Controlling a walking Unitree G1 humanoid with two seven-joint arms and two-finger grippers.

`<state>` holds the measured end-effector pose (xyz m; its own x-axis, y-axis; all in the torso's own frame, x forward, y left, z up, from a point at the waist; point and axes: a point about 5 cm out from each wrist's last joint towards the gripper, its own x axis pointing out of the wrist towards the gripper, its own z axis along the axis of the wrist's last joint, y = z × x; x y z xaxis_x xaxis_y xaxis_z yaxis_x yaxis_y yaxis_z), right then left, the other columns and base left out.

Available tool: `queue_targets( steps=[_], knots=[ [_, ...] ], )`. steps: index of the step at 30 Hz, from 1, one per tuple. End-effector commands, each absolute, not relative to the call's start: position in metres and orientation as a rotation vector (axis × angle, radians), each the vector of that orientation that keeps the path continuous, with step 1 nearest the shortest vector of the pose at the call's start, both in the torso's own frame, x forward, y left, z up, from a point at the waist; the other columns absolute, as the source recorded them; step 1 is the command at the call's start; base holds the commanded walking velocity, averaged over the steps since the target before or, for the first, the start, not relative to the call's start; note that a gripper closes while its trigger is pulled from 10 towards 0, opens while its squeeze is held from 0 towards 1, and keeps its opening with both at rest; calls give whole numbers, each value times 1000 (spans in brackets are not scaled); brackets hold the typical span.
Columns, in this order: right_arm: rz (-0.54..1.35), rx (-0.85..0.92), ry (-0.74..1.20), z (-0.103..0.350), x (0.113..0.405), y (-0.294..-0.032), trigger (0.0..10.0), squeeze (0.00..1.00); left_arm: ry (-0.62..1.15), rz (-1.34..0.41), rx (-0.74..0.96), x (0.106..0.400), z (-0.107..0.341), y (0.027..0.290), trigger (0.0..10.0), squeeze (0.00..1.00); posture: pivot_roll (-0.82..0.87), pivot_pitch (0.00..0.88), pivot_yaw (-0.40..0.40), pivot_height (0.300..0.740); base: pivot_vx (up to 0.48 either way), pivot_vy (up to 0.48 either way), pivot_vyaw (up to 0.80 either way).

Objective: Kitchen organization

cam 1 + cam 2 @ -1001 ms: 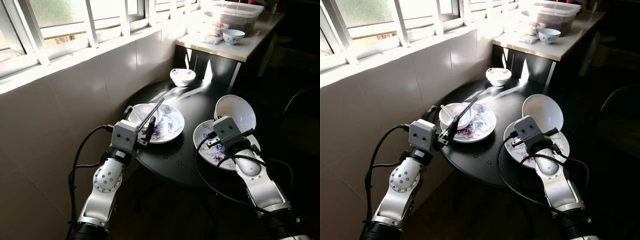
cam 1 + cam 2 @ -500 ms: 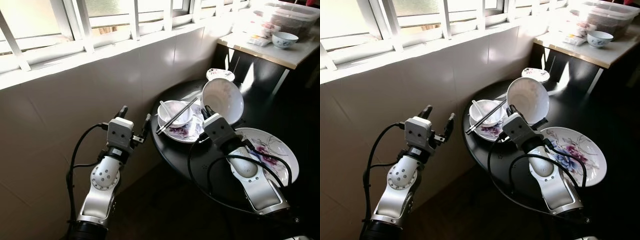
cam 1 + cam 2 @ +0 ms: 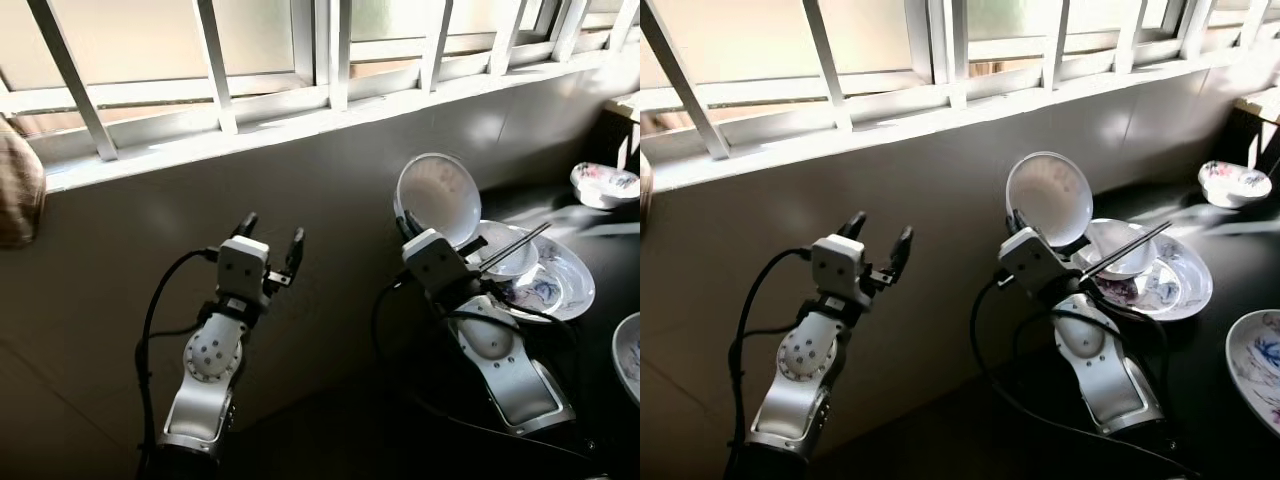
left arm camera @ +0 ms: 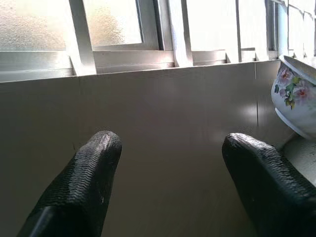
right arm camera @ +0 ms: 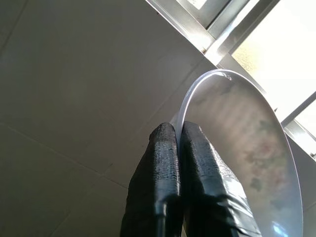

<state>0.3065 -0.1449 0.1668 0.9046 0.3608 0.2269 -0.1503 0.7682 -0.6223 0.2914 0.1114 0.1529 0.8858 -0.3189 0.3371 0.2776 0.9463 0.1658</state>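
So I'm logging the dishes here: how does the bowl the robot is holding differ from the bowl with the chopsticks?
The held bowl is tipped on edge in the air, its rim pinched by the right end effector; the chopstick bowl sits upright on a floral plate. The held bowl is empty and looks larger; the other carries chopsticks across its rim. Both are white inside.

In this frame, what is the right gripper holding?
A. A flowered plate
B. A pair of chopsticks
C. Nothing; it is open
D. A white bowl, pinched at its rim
D: the right gripper is shut on the rim of the white bowl, held up on edge before the tiled wall, while the chopsticks lie across a small bowl on the flowered plate.
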Motion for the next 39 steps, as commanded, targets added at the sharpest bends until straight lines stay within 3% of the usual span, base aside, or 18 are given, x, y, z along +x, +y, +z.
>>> queue_targets(
  steps=[1, 26, 39],
  knots=[
    [313, -630, -408, 177, 306, -136, 0, 0, -388, -295, 132, 291, 156, 117, 10000, 0, 57, 0, -34, 740, 0, 0, 800],
    [332, -618, -436, 177, 306, -129, 0, 0, -394, -283, 123, 291, 158, 121, 10000, 0, 68, 0, -33, 740, 0, 0, 800],
    [333, -616, -474, 180, 304, -125, 0, 0, -396, -294, 128, 292, 160, 122, 10000, 0, 74, 0, -26, 740, 0, 472, 800]
  ],
)
